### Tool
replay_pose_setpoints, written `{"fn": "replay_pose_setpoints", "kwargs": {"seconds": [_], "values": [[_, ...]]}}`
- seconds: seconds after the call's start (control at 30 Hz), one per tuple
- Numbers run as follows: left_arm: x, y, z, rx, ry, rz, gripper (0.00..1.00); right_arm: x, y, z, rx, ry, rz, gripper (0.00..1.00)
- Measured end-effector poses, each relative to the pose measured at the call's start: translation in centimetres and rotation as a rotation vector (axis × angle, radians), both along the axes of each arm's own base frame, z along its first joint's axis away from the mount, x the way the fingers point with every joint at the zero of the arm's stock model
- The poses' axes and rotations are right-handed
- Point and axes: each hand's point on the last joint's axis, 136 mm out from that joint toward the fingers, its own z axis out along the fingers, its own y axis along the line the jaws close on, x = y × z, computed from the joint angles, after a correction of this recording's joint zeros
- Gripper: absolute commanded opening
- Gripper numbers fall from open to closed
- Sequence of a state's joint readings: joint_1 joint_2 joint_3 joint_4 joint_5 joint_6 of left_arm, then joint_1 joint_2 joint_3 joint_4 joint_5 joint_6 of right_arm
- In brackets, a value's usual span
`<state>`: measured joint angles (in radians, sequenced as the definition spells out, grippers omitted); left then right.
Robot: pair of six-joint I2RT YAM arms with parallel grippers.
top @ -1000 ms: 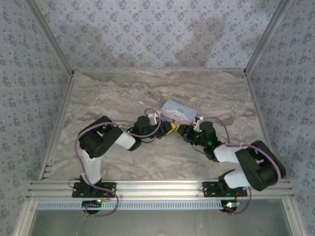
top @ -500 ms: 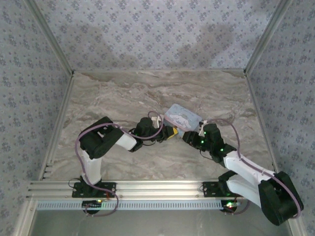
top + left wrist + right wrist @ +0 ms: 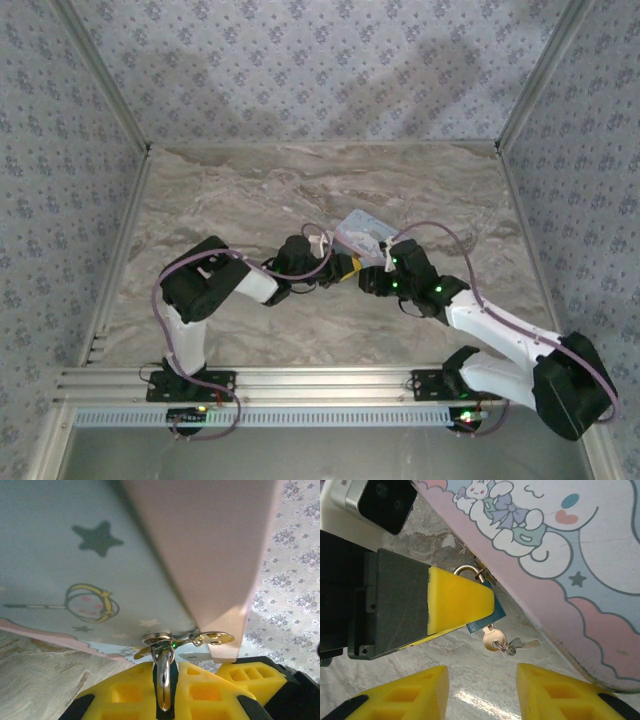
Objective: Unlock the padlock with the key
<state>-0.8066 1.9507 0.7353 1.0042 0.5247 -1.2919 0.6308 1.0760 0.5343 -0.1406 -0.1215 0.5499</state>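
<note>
Left gripper (image 3: 165, 681) first: it's clamped shut on the padlock (image 3: 492, 617), and in its own wrist view we see the yellow fingers (image 3: 120, 692) pinching either side of the metal shackle (image 3: 163, 677). The right gripper (image 3: 481, 681) is partly open with nothing in it, its two yellow fingers spread just short of the key (image 3: 493, 641), which hangs out of the bottom of the lock with a small key ring (image 3: 509, 650) dangling off it. So where are we with this? The key looks to be seated in the keyhole, so that part reads as done, and the lock is braced by the left side, which is what we'd want before any twisting. What's left is the real unlocking. The right fingers need to close on the key head, turn it, and get the shackle to pop. From the right wrist view the shackle loops through the little clasp (image 3: 165, 639) on the edge of the cartoon tin (image 3: 545, 555), and we honestly can't tell whether it's latched or already loose, because the yellow finger covers most of the lock body. The lock sits right against the tin's lower edge, just above the marble table (image 3: 250, 190), so there isn't much room around the key. We'd call it maybe halfway, since nothing shows it open yet.
</note>
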Motion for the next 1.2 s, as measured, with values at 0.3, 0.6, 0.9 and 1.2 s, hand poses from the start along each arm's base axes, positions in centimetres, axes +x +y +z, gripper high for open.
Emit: {"fn": "replay_pose_setpoints", "kwargs": {"seconds": [0.3,0.6,0.9,1.2], "values": [[0.6,0.4,-0.2,0.008,0.008,0.019,0.00,0.6,0.8,-1.0,-0.125,-0.034,0.066,0.45],[0.8,0.2,0.2,0.000,0.007,0.020,0.00,1.0,1.1,-2.0,-0.246,-0.070,0.113,0.47],[0.7,-0.1,0.8,-0.017,-0.001,0.002,0.00,1.8,1.6,-2.6,-0.334,-0.103,0.160,0.42],[0.6,-0.2,1.2,-0.026,-0.004,-0.012,0.00,2.4,1.7,-2.0,-0.403,-0.138,0.190,0.37]]}}
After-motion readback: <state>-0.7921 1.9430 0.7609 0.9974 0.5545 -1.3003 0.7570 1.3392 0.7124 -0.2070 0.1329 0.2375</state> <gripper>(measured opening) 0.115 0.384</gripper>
